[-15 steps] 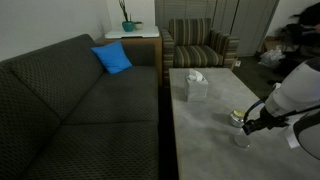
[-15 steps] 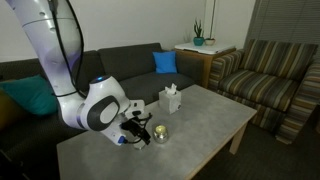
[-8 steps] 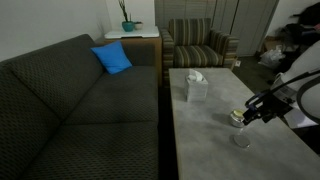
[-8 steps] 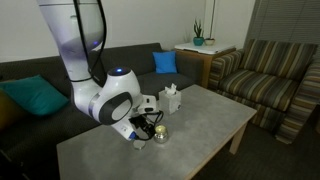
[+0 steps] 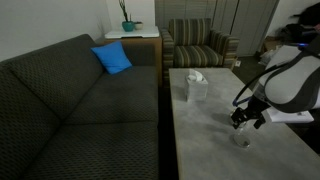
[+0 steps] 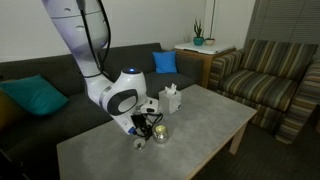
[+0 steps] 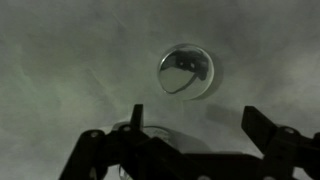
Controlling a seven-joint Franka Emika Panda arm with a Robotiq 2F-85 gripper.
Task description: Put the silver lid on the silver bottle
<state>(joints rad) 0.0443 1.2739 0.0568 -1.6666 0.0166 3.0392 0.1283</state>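
- While the arm [image 6: 88, 45] is bent low over the grey table [image 5: 200, 150], the gripper [image 7: 172, 128] is recorded with its two fingers spread wide apart. Nothing is clasped between them.
- The silver bottle [image 6: 158, 133] is found upright on the table, just to the right of the gripper in an exterior view. It is close to the gripper but not gripped.
- In the wrist view, the lid is taken to be the round shiny rim lying beyond the fingertips and clear of both.
- The silver lid [image 5: 242, 141] is noted as a faint pale ring lying flat on the table, on the near side of the gripper. It is off the bottle and just beside it.
- In the wrist view, a bright curved edge is observed close to the finger at the left of the picture, partly masked by the gripper body. This edge is taken to be the bottle.
- A white tissue box [image 5: 195, 86] is placed farther along the table, well apart from bottle and lid.
- A dark sofa [image 5: 70, 100] is set along the left of the table, with a blue cushion [image 5: 113, 58] at its far end.
- A striped armchair [image 5: 200, 42] is located beyond the far end of the table.
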